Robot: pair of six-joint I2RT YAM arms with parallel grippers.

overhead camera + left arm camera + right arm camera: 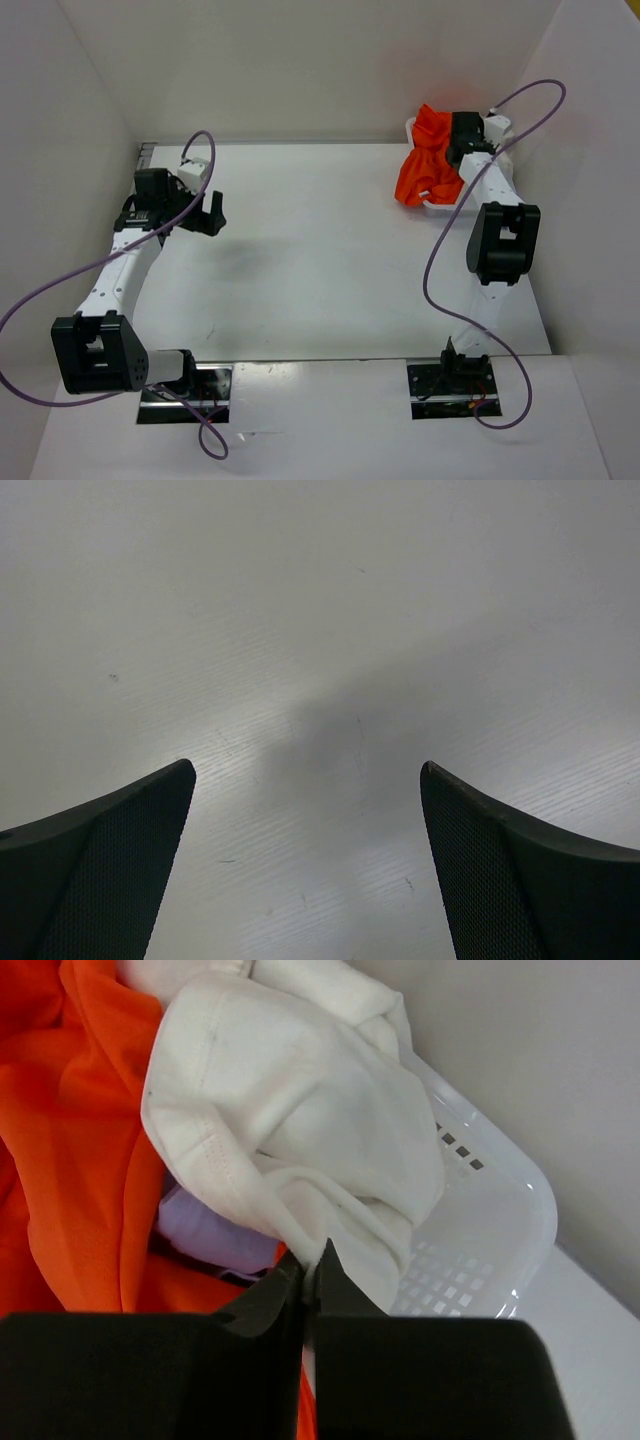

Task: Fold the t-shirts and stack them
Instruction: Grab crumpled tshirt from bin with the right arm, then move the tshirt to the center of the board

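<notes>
Right claw (310, 1272) tight on white t-shirt (300, 1110)

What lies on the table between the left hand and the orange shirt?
Nothing. The overhead view shows only bare white table between the open left hand and the orange shirt at the far right.

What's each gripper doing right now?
Left gripper: open, holding nothing.
Right gripper: closed on the white shirt.
</notes>
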